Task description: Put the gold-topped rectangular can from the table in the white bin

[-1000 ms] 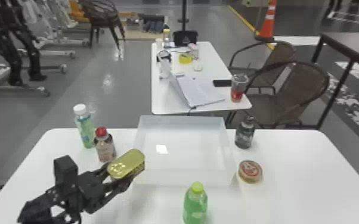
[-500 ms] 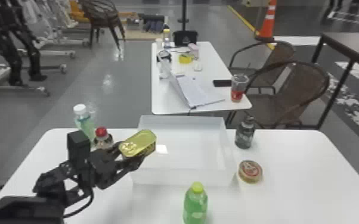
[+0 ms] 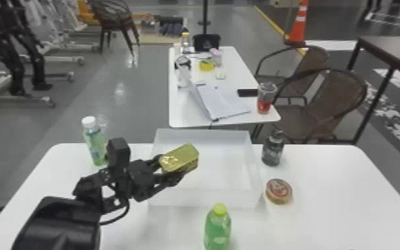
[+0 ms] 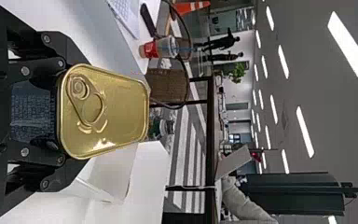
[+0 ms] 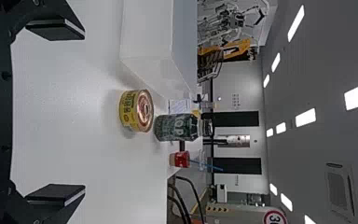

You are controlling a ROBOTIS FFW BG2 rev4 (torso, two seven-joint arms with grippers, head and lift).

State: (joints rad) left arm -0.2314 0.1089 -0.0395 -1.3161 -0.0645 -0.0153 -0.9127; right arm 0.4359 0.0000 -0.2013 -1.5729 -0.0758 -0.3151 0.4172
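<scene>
The gold-topped can (image 3: 180, 159) is up in the air over the left part of the white bin (image 3: 202, 198), gold side up. The left gripper (image 3: 173, 167) squeezes it between its fingers. The left arm (image 3: 59, 226) comes in from the bottom left and leans forward and to the right, with its gripper pointing at the bin. The right gripper (image 5: 84, 113) has its fingers wide apart above the desk (image 3: 329, 202). A green bottle (image 3: 217, 229) stands in front of the bin, and a round can (image 3: 278, 191) sits to its right.
</scene>
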